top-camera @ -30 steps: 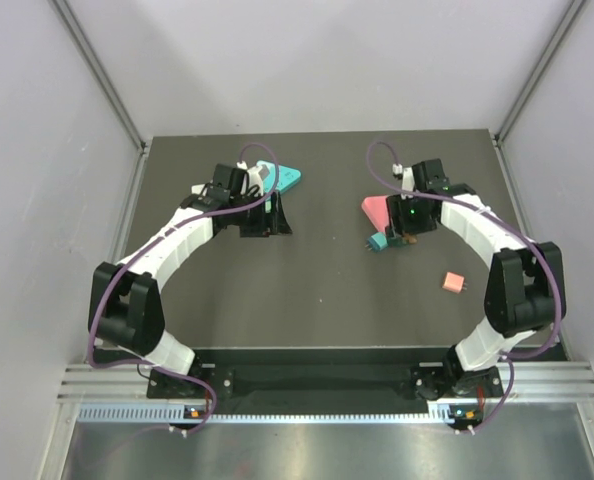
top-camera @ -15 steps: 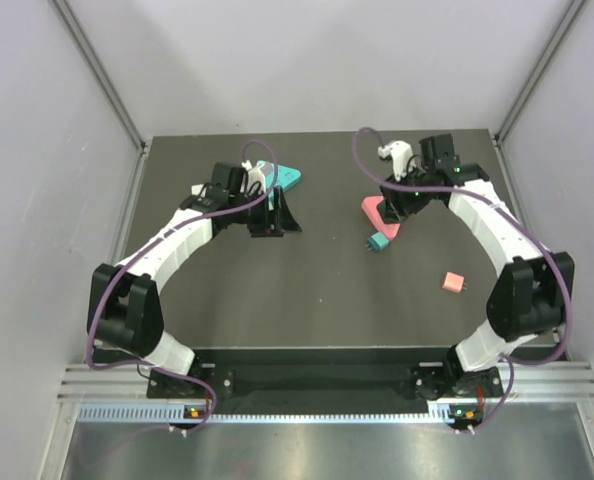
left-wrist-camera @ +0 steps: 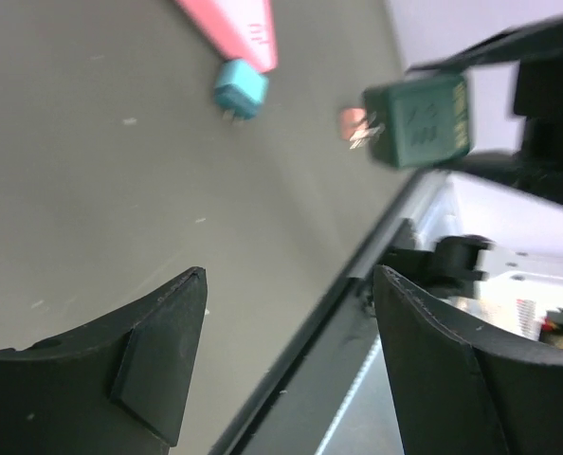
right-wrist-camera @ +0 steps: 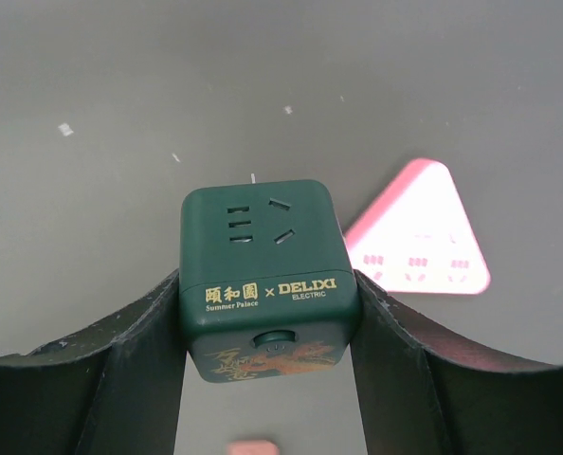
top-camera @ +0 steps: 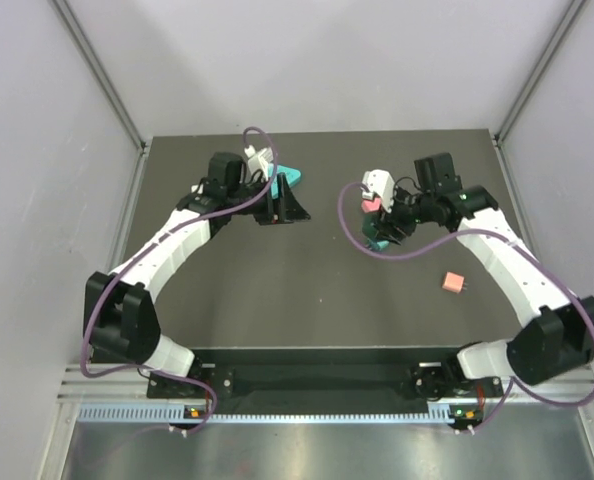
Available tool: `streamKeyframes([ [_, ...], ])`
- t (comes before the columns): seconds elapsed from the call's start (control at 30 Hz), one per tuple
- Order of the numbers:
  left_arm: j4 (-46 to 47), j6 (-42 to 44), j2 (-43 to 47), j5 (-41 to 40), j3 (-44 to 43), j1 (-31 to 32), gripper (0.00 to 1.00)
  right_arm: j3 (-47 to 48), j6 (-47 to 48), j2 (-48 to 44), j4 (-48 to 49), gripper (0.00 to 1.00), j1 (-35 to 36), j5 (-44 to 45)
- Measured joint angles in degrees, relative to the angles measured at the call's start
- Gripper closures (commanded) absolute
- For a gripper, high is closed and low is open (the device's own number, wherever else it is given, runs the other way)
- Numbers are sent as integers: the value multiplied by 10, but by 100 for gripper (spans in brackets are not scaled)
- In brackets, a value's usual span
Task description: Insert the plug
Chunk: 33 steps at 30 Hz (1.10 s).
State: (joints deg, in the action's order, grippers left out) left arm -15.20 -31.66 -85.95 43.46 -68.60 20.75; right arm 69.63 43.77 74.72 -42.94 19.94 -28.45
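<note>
Right gripper (right-wrist-camera: 267,289) turned, clamping glossy green cube (right-wrist-camera: 263,242).

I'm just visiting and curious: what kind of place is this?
Probably a robotics lab test cell: a left arm and right arm bolted to a dark table, plain grey walls around it, and a green socket cube held in the right fingers.

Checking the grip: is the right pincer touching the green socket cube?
Touching. The right wrist view shows the right pincer clamping the green socket cube, a finger flush on each side.
</note>
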Motion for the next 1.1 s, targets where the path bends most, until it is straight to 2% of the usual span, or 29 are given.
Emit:
streamKeyframes([
  [0.1,-38,33,11,-45,2,0,25,58,52,58,-46,100,-6,19],
  [0.3,-95,93,22,-124,32,0,25,242,118,237,-131,100,-30,80],
  [0.4,-115,112,22,-154,40,5,25,271,138,295,-150,100,-42,109],
  [0.63,-126,138,36,-181,59,21,25,341,174,389,-200,100,-82,147],
  [0.87,-124,143,40,-178,65,21,25,405,227,431,-222,100,-130,152],
  [1.1,-125,151,41,-181,68,21,25,465,259,493,-243,100,-133,151],
])
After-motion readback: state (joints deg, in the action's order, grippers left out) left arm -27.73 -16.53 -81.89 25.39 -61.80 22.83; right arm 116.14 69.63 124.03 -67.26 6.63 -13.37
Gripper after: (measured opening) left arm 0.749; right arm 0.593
